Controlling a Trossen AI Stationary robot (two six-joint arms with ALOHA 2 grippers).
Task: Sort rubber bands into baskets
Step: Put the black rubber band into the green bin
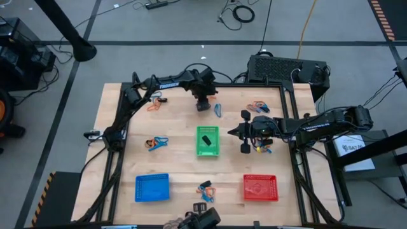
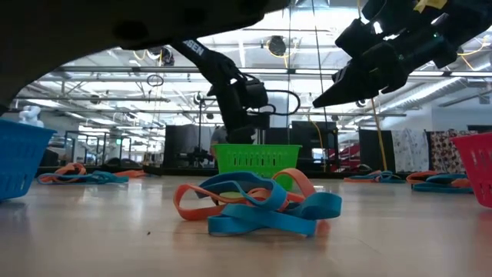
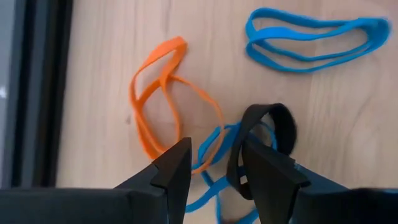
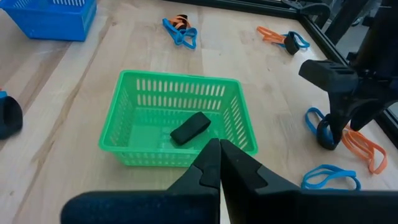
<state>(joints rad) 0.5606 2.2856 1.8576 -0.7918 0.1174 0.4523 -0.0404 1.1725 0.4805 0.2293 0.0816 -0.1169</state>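
My left gripper [image 3: 214,162] is open and points down at a small heap of rubber bands at the table's far middle [image 1: 203,106]. A blue band [image 3: 211,146] lies between its fingertips, a black band [image 3: 273,127] beside one finger, and an orange band [image 3: 158,93] next to them. My right gripper [image 4: 219,152] is shut and empty. It hangs above the table just right of the green basket [image 1: 207,154]. One black band [image 4: 189,129] lies on the floor of the green basket [image 4: 137,152]. My left gripper stands with its fingertips low over the heap, coming from above. The black band's loop [image 3: 283,121] lies by the outer side of one finger [image 3: 264,165]. I cannot tell whether the finger touches it. The bands lie loosely over each other on the table.
The blue basket [image 1: 152,188] and the red basket [image 1: 260,187] stand near the front edge. More band heaps lie at the left [image 1: 156,143], far left [image 1: 154,98], far right [image 1: 257,107] and front middle [image 1: 205,187]. A lone blue band [image 3: 311,40] lies near the left gripper.
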